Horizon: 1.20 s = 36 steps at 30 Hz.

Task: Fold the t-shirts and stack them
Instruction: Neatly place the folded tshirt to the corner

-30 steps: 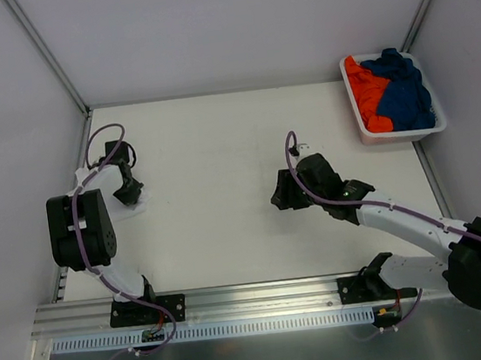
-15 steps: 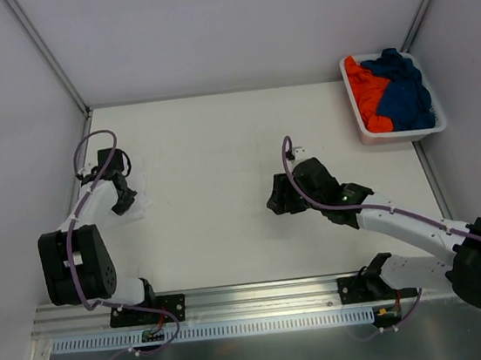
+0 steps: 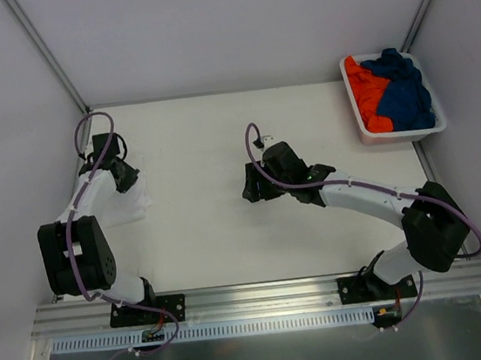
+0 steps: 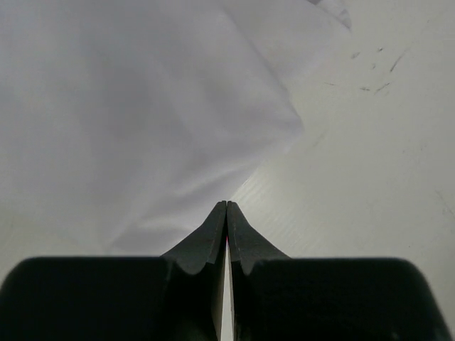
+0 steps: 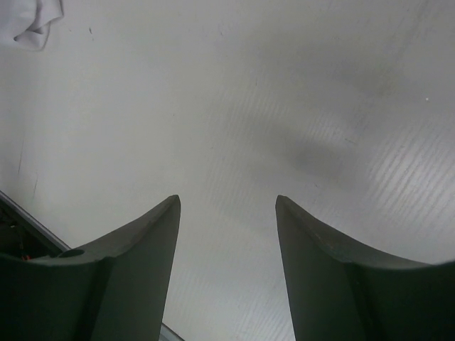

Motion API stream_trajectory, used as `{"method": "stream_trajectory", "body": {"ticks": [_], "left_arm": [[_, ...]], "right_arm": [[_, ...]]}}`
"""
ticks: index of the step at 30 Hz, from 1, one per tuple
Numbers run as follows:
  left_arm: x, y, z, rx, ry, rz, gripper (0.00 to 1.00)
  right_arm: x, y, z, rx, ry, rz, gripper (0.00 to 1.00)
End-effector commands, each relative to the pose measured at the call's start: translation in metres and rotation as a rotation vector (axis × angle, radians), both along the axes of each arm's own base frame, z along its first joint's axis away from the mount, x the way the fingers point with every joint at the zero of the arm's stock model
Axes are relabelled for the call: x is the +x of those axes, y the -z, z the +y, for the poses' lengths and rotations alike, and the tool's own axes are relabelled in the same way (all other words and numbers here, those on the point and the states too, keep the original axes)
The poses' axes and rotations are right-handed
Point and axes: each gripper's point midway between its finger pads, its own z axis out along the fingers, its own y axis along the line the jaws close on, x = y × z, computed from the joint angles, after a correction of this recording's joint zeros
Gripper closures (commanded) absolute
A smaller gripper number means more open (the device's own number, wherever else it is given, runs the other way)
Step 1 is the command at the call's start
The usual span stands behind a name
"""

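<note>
The white t-shirt (image 3: 125, 205) lies bunched on the table at the left and fills the upper left of the left wrist view (image 4: 142, 106). My left gripper (image 3: 124, 175) is at its far edge with jaws shut; the cloth lies below the tips (image 4: 227, 204), not pinched there. The orange t-shirt (image 3: 364, 94) and the dark blue t-shirt (image 3: 405, 94) lie crumpled in the white basket (image 3: 402, 135) at the far right. My right gripper (image 3: 249, 189) hangs open and empty over bare table at mid-table (image 5: 227, 202). A corner of the white shirt (image 5: 35, 21) shows there.
The table is walled on the left, back and right. An aluminium rail (image 3: 263, 296) runs along the near edge, with both arm bases on it. Purple cables loop along both arms.
My left gripper has moved toward the far side, uncovering more of the white shirt. My right gripper has swung left and farther toward the middle of the table, still open.
</note>
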Motion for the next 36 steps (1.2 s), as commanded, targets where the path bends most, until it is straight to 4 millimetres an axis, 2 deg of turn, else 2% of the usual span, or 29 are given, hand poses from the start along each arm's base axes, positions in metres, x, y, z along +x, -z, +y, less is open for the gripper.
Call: {"method": "stream_trajectory", "body": {"ticks": [1, 7, 9, 12, 13, 16, 18, 19, 24, 28, 30, 31, 32, 33, 34, 35, 36], "left_arm": [[0.021, 0.005, -0.028, -0.064, 0.137, -0.032, 0.99], [0.038, 0.013, -0.03, -0.037, 0.167, -0.034, 1.0], [0.043, 0.025, -0.029, -0.038, 0.172, -0.004, 1.0], [0.059, 0.029, -0.025, -0.019, 0.165, 0.002, 1.0], [0.062, 0.025, -0.024, -0.012, 0.165, -0.008, 1.0], [0.076, 0.028, -0.016, 0.028, 0.161, 0.0, 1.0], [0.089, 0.02, -0.011, 0.058, 0.159, -0.021, 1.0], [0.094, 0.025, -0.009, 0.071, 0.171, -0.009, 1.0], [0.117, 0.021, -0.01, 0.072, 0.187, -0.032, 1.0], [0.124, 0.025, -0.004, 0.097, 0.184, -0.026, 1.0], [0.121, 0.024, -0.01, 0.069, 0.192, -0.032, 1.0], [0.122, 0.008, -0.017, 0.054, 0.199, -0.078, 1.0], [0.114, 0.009, -0.024, 0.043, 0.214, -0.077, 1.0], [0.113, -0.019, -0.035, 0.059, 0.241, -0.147, 1.0], [0.108, -0.032, -0.053, 0.073, 0.279, -0.175, 1.0], [0.094, -0.031, -0.064, 0.082, 0.307, -0.169, 1.0], [0.082, -0.064, -0.074, 0.111, 0.323, -0.245, 1.0]], "right_arm": [[0.006, -0.002, 0.009, 0.008, -0.015, -0.022, 0.4], [0.0, 0.01, -0.005, -0.037, -0.006, -0.006, 0.4], [-0.001, 0.008, -0.007, -0.035, -0.006, -0.008, 0.4], [-0.001, 0.008, -0.018, -0.057, 0.029, -0.024, 0.4], [0.0, 0.006, -0.02, -0.059, 0.038, -0.03, 0.4], [-0.002, 0.004, -0.029, -0.083, 0.047, -0.045, 0.2], [-0.002, -0.001, -0.034, -0.096, 0.06, -0.051, 0.19], [-0.004, -0.002, -0.036, -0.103, 0.057, -0.052, 0.19], [-0.012, -0.006, -0.054, -0.119, 0.082, -0.074, 0.18], [-0.018, -0.007, -0.067, -0.143, 0.105, -0.076, 0.17], [-0.019, -0.007, -0.072, -0.14, 0.122, -0.084, 0.17], [-0.021, -0.008, -0.076, -0.136, 0.129, -0.093, 0.17], [-0.019, -0.009, -0.079, -0.142, 0.144, -0.106, 0.17], [-0.019, -0.014, -0.082, -0.135, 0.155, -0.122, 0.16], [-0.018, -0.018, -0.085, -0.134, 0.169, -0.137, 0.16], [-0.016, -0.02, -0.093, -0.154, 0.199, -0.154, 0.16], [-0.015, -0.024, -0.098, -0.159, 0.219, -0.165, 0.15]]}}
